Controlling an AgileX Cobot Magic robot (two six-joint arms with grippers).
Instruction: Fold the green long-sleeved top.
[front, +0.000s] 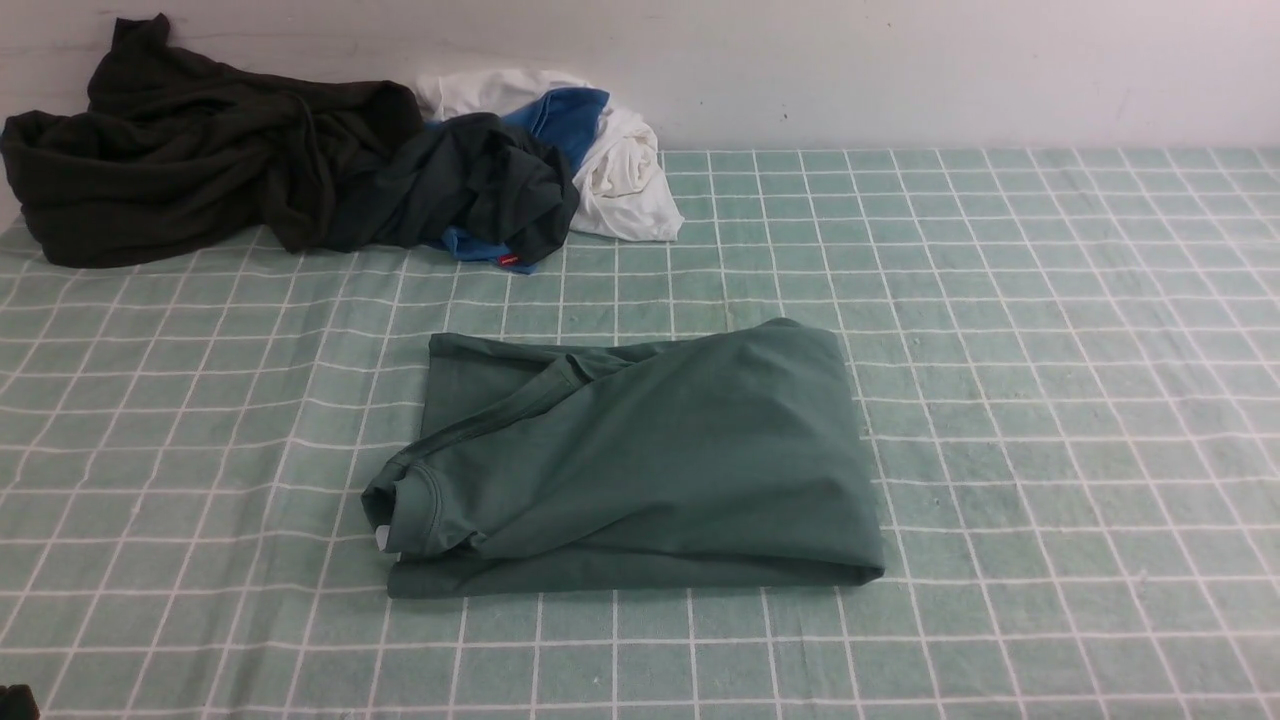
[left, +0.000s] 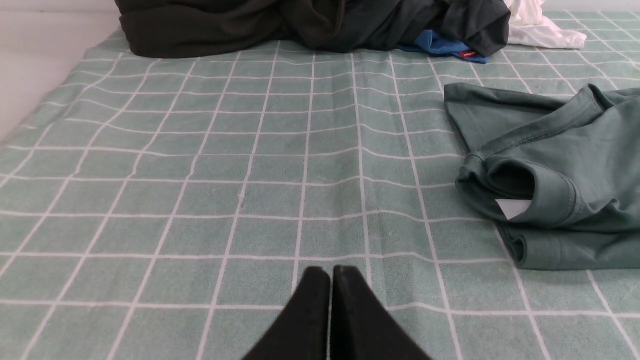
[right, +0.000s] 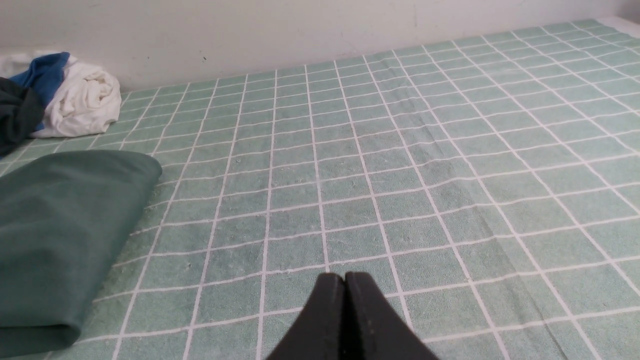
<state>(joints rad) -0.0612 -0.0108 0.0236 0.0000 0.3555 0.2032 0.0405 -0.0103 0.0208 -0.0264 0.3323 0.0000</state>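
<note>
Gridded cloth (front: 1050, 400) under folded green top (front: 650, 460)

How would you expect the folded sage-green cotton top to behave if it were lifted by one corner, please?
The folded sage-green cotton top would probably droop and unfold, since its layers lie loose and soft. It looks light for its size, being thin fabric. Pushed, it would likely bunch rather than slide across the textured gridded pale green cloth.

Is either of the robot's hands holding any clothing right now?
No. The left hand and right hand are both shut on nothing.
</note>
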